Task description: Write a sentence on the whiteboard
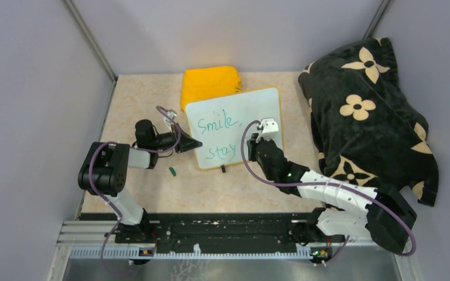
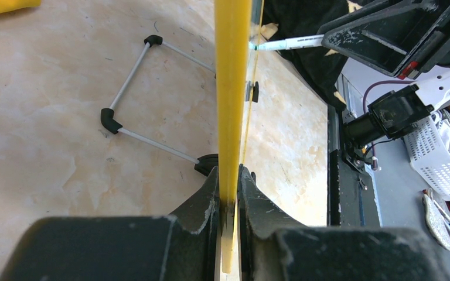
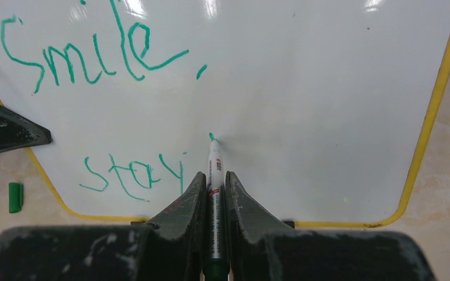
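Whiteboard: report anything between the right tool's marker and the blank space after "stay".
Nothing visible does. The marker, held in the right tool, has its tip on the whiteboard just right of "stay", and the white area beyond is bare. The left tool clamps the board's left edge, away from that spot.

My left fingers (image 2: 202, 205) pinch the edge of the tilted, yellow-rimmed white whiteboard (image 1: 252, 105); its green handwritten sentence (image 3: 111, 58), "Smile, stay", sits just ahead of my right fingers (image 3: 184, 211).
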Robot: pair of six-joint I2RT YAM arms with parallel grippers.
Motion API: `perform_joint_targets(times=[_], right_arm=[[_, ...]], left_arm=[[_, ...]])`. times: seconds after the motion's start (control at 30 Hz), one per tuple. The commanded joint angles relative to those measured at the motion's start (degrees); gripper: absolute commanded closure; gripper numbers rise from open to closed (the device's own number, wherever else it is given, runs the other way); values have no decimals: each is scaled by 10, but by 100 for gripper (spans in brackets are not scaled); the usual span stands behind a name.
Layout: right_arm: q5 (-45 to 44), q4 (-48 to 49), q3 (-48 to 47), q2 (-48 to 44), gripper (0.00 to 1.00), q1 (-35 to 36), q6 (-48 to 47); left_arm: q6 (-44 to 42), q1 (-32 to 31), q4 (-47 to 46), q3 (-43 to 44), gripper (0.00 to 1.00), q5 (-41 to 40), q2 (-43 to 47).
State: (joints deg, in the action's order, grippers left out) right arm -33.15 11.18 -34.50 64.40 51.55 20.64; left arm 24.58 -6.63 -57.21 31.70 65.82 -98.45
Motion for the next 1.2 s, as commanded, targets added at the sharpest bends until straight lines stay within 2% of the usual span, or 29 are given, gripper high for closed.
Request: perform_joint_targets(times=[0.0,0.73,0.97,1.17], right_arm=[[-3,-2,19,-21,100,-8,14],[18,-35,41,-48,100,-8,36],[8,-34,18,-97,100,-8,23],[-14,-22,1,-85,100,-8,7]], left_arm=[[-28,-6,44,-2,100,-34,-7],[-27,-6,44,-2,100,-34,-5],[-27,-6,44,-2,100,-34,-5],[-28,-6,45,-2,100,-34,-5]])
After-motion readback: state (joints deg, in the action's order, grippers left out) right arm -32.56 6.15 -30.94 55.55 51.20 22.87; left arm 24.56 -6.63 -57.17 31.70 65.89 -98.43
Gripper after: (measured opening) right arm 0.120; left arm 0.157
